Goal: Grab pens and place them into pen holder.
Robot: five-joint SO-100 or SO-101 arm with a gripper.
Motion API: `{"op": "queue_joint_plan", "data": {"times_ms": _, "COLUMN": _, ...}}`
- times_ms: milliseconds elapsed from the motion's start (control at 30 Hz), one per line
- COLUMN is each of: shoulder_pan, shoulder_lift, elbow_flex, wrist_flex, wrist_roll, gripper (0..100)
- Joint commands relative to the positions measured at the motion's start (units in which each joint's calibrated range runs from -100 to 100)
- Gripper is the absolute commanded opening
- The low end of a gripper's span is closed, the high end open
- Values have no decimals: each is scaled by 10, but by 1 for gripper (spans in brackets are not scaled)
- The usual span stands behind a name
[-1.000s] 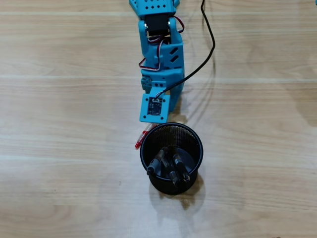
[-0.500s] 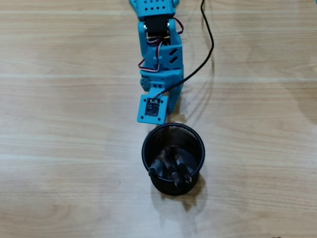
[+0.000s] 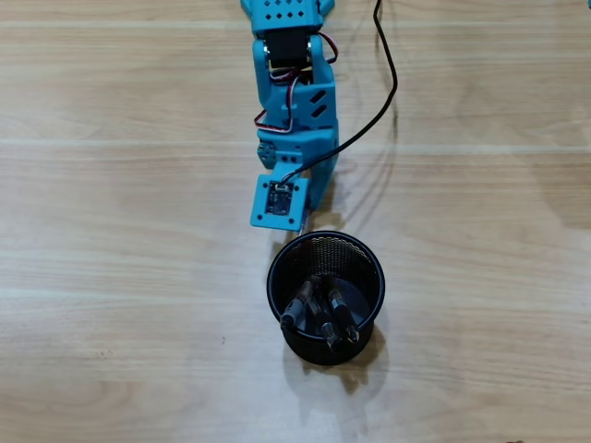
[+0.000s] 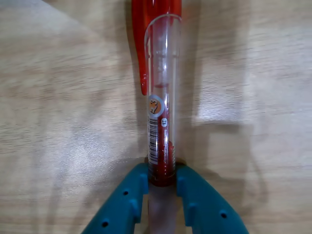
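The wooden table (image 3: 111, 277) is seen from above with no loose pens left lying on it, so most of the work appears to be done. The blue arm (image 3: 295, 101) reaches down from the top edge of the overhead view and ends just short of the pen holder (image 3: 324, 254), which stands upright near the middle of the table. Inside the holder three dark pens (image 3: 319, 309) are found leaning together against the lower part of the rim, their ends pointing up. The fourth, the red and clear pen (image 4: 162, 97), is not visible from above, being hidden beneath the arm. In the wrist view it is shown clenched at its lower end between the two teal fingers of the gripper (image 4: 162, 183), its red clip end pointing away over bare wood. The holder is not seen in the wrist view, so the pen is judged not yet to be over the opening. One carry and one release into the cup are judged to remain.
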Motion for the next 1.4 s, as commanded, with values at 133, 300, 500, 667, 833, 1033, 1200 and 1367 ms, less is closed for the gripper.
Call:
{"op": "queue_joint_plan", "data": {"times_ms": 133, "shoulder_pan": 54, "shoulder_lift": -43, "elbow_flex": -37, "wrist_flex": 1, "wrist_roll": 43, "gripper": 2}}
{"op": "queue_joint_plan", "data": {"times_ms": 300, "shoulder_pan": 80, "shoulder_lift": -99, "elbow_flex": -85, "wrist_flex": -7, "wrist_roll": 95, "gripper": 2}}
{"op": "queue_joint_plan", "data": {"times_ms": 500, "shoulder_pan": 72, "shoulder_lift": -182, "elbow_flex": -43, "wrist_flex": -204, "wrist_roll": 135, "gripper": 2}}
{"op": "queue_joint_plan", "data": {"times_ms": 667, "shoulder_pan": 50, "shoulder_lift": -221, "elbow_flex": 61, "wrist_flex": -460, "wrist_roll": 144, "gripper": 2}}
{"op": "queue_joint_plan", "data": {"times_ms": 833, "shoulder_pan": 24, "shoulder_lift": -229, "elbow_flex": 168, "wrist_flex": -754, "wrist_roll": 144, "gripper": 2}}
{"op": "queue_joint_plan", "data": {"times_ms": 1033, "shoulder_pan": -8, "shoulder_lift": -222, "elbow_flex": 163, "wrist_flex": -905, "wrist_roll": 144, "gripper": 2}}
{"op": "queue_joint_plan", "data": {"times_ms": 1200, "shoulder_pan": -25, "shoulder_lift": -216, "elbow_flex": 93, "wrist_flex": -847, "wrist_roll": 145, "gripper": 2}}
{"op": "queue_joint_plan", "data": {"times_ms": 1367, "shoulder_pan": -39, "shoulder_lift": -167, "elbow_flex": 37, "wrist_flex": -833, "wrist_roll": 145, "gripper": 2}}
